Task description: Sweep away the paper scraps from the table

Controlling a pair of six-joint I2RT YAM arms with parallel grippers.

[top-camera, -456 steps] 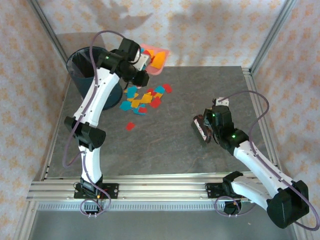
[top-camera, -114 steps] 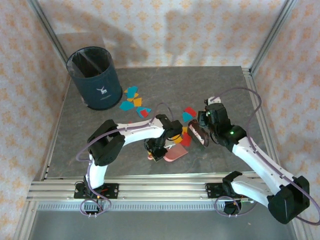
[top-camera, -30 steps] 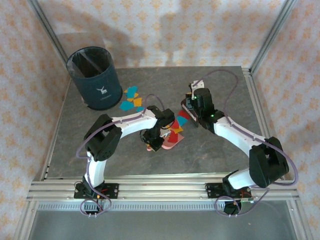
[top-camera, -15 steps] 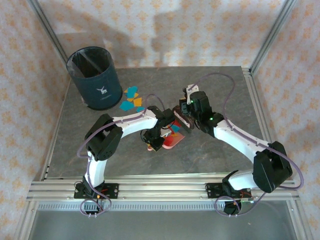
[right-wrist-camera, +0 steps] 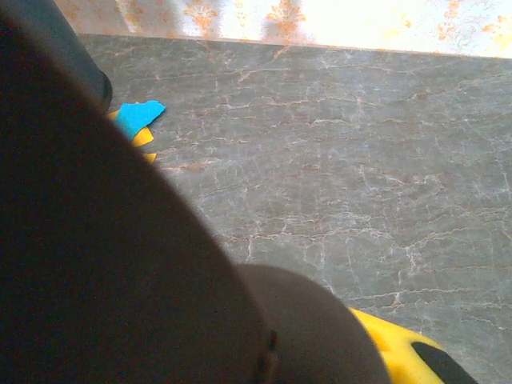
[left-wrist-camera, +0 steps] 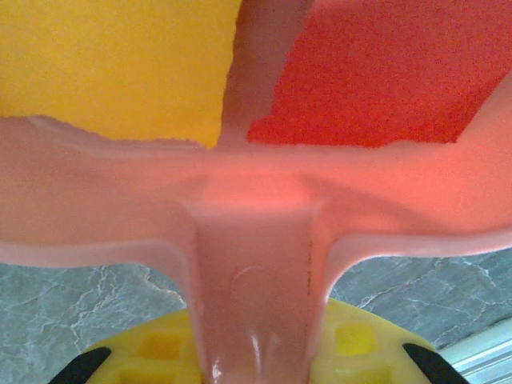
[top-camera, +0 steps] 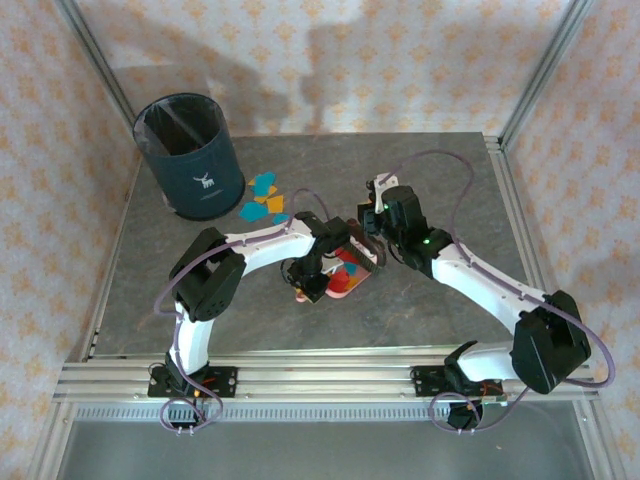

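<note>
Landmark for this entry: the dark blue bin, standing at the far left corner of the table.

Left gripper: well to the right of the bin and nearer the arm bases. It is closed tight on the handle of the pink dustpan. The left wrist view agrees: the pink handle runs down between the yellow finger blocks, and the pan's back wall spreads across the frame. The pan rests on the table with its open side toward the brush.

Right gripper: farther right of the bin than the dustpan, jaws clamped on a dark brown brush. The brush sits at the pan's open edge (touching it or just short of it, cannot tell from above). In the right wrist view the brush's dark body blocks the lower left of the frame.

Paper scraps, two lots:
- One cluster of teal and yellow-orange pieces lies flat on the table just beside the bin's base, on its right side. The right wrist view catches a teal piece with yellow ones on the grey stone.
- The second lot lies inside the dustpan, away from the bin: red, teal and yellow-orange pieces. The left wrist view shows a yellow piece and a red piece on the pan floor, a strip of pink between them.
</note>
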